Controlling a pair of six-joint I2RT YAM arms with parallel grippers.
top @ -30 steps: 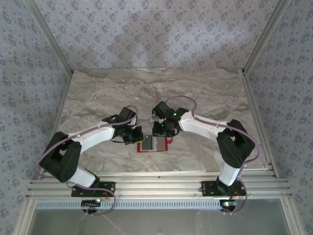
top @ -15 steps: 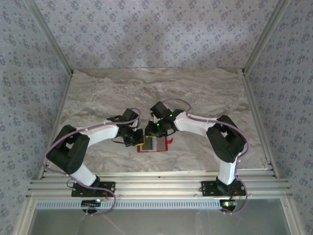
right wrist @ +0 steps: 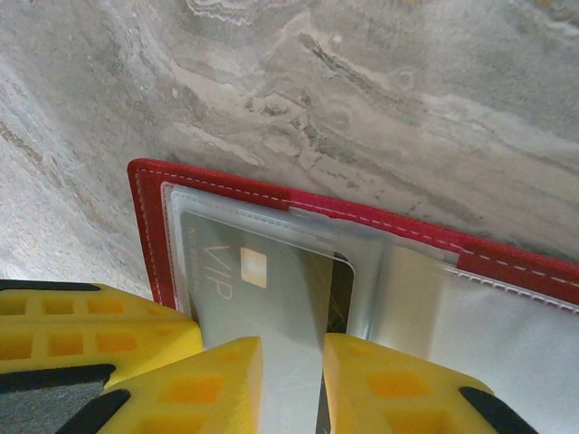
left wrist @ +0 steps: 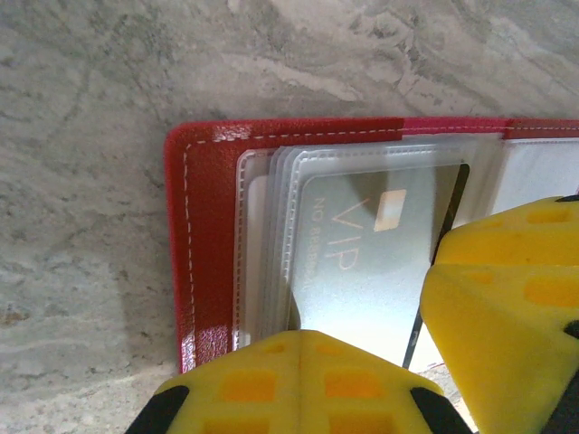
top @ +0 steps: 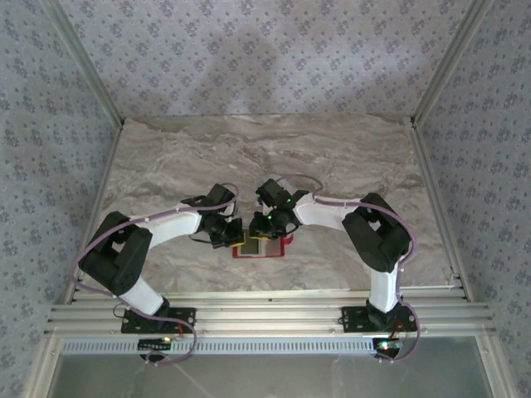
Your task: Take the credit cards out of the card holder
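Lying open, the card holder (left wrist: 204, 235) sits under the closed left claw (left wrist: 303, 362)—right claw (right wrist: 291, 362) slightly parted over its credit card (right wrist: 280, 298).

A robot lab's test booth — a marble-look table (top: 332, 157) boxed in by walls (top: 249, 58) of floral print (the same on three sides), with aluminium rails (top: 265, 315) along the near edge carrying the left arm (top: 166, 225) and the right arm (top: 319, 214).

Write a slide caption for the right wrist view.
Right gripper poised over a silver card in the open red holder.
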